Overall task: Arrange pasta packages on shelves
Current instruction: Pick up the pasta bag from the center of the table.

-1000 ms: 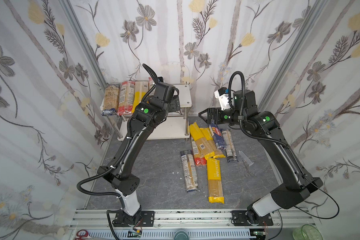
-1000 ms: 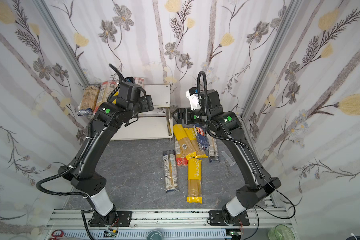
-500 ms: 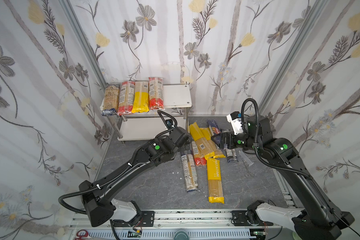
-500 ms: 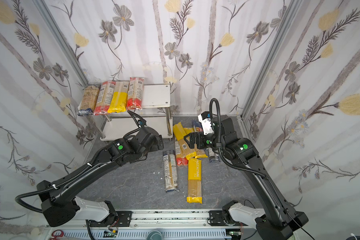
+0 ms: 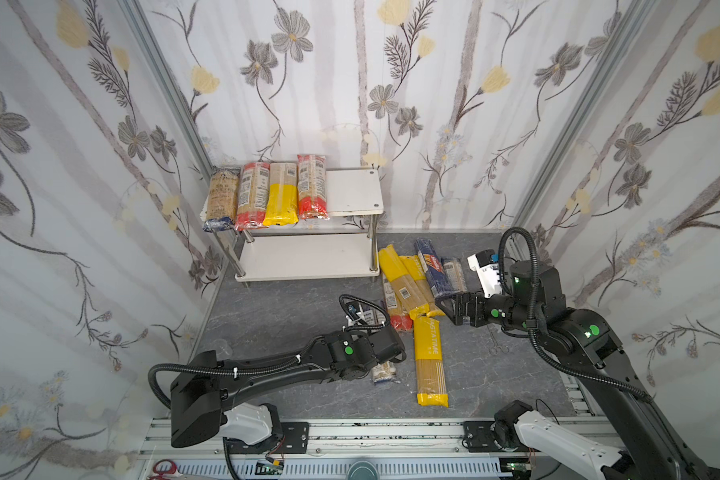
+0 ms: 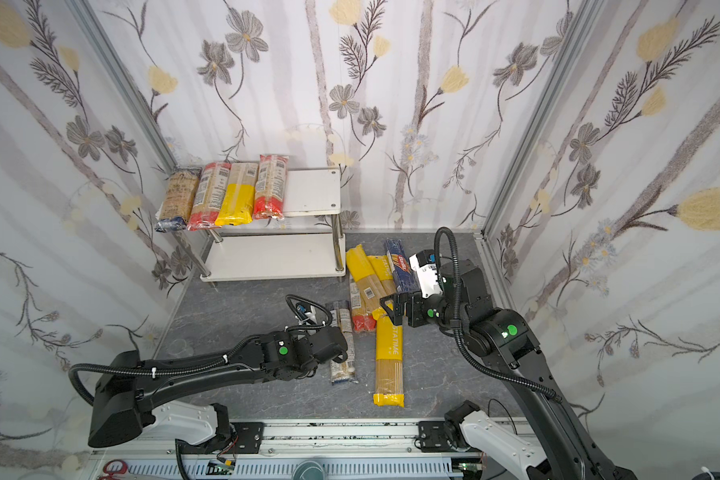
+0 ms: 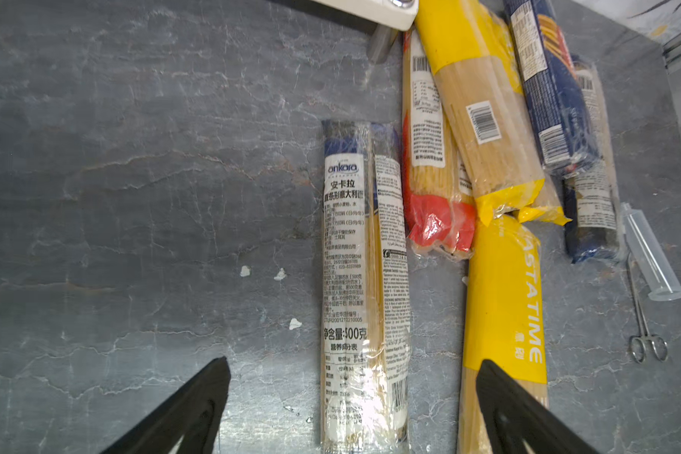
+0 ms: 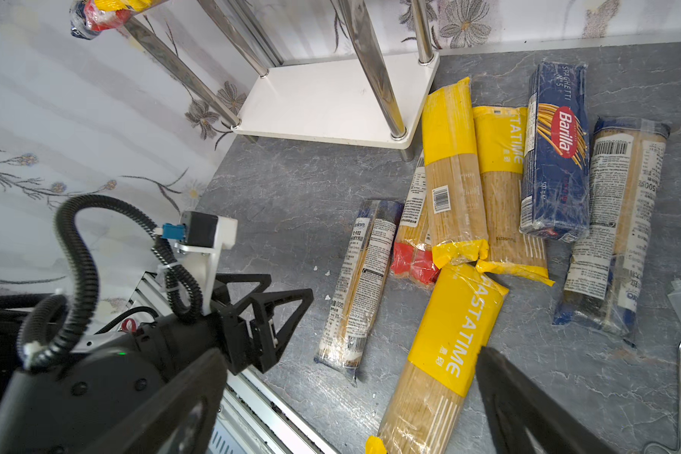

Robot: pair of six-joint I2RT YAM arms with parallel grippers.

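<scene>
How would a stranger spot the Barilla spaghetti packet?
Find the white two-tier shelves at the back; loose packets lie on the grey tabletop to their right. The Barilla packet is the only all dark blue one, with a red oval logo.

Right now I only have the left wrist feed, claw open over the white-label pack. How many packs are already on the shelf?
Observer: The top board holds four packets, side by side. Its right part is bare.
Operator: Lower board?
Observer: No packets on the lower board.
Operator: Right claw?
Observer: The right claw is open and holds nothing. It hangs over the pile on the table, by the near ends of the two yellow-ended packets.
</scene>
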